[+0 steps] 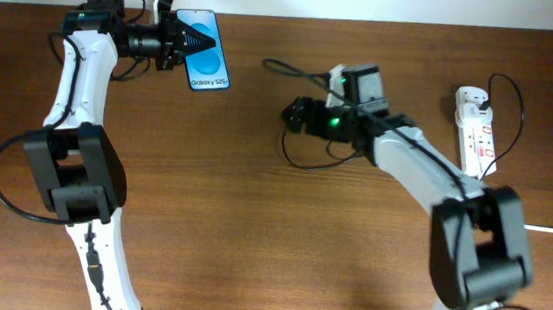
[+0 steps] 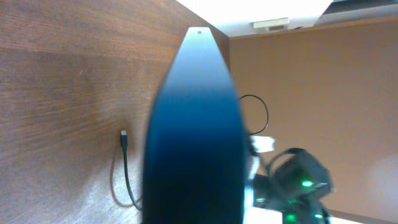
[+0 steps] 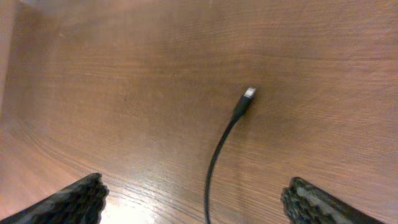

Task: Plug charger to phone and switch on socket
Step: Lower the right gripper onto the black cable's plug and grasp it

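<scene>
The phone (image 1: 208, 59) is clamped between the fingers of the left gripper (image 1: 188, 40). The right gripper (image 3: 193, 190) is spread wide; the charger (image 3: 247, 96) tip is seen ahead between its fingers, untouched.

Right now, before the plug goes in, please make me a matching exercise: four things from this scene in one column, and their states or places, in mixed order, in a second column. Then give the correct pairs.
Column one
1. phone
2. charger plug tip
3. socket
4. right gripper

Column two
A. open, holding nothing
B. black, lying loose on the table
C. white, at the table's far right
D. clamped in the left gripper

Pairs: 1-D, 2-B, 3-C, 4-A
</scene>
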